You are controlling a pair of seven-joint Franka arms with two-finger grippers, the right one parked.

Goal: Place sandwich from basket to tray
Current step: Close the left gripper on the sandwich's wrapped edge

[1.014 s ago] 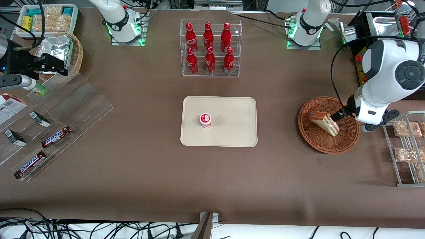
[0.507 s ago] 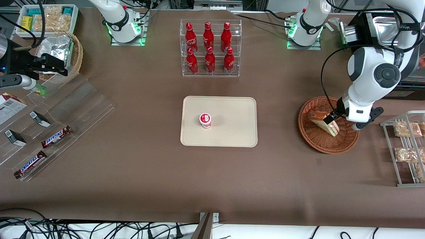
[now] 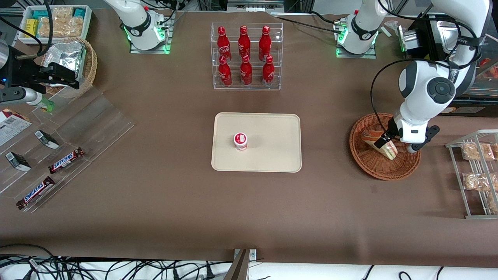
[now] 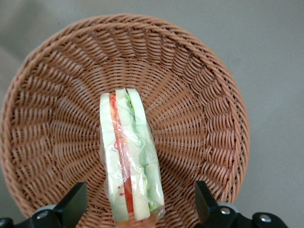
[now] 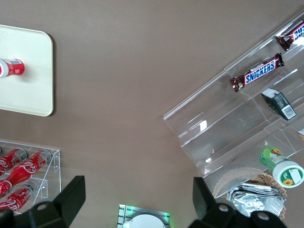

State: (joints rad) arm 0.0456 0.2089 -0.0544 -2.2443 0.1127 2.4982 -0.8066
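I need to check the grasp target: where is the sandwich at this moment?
The sandwich lies in the basket, toward the working arm's end of the table. The open pincer hangs just above it, one finger on each side.

You've got a clear acrylic rack (image 3: 246, 58) holding six red cola bottles (image 3: 244, 39), farther from the front camera than the small red-and-white cup (image 3: 240, 140). Toward the parked arm's end you see a clear stepped acrylic display (image 3: 70, 132) with two Snickers bars (image 3: 66, 160) and small dark packets (image 3: 46, 139), a tan wicker basket (image 3: 88, 66) with a foil pack (image 3: 67, 54), and a white bin of snacks (image 3: 54, 23). Toward the working arm's end, your wire rack (image 3: 472, 175) carries crumbly snack packets (image 3: 475, 181).
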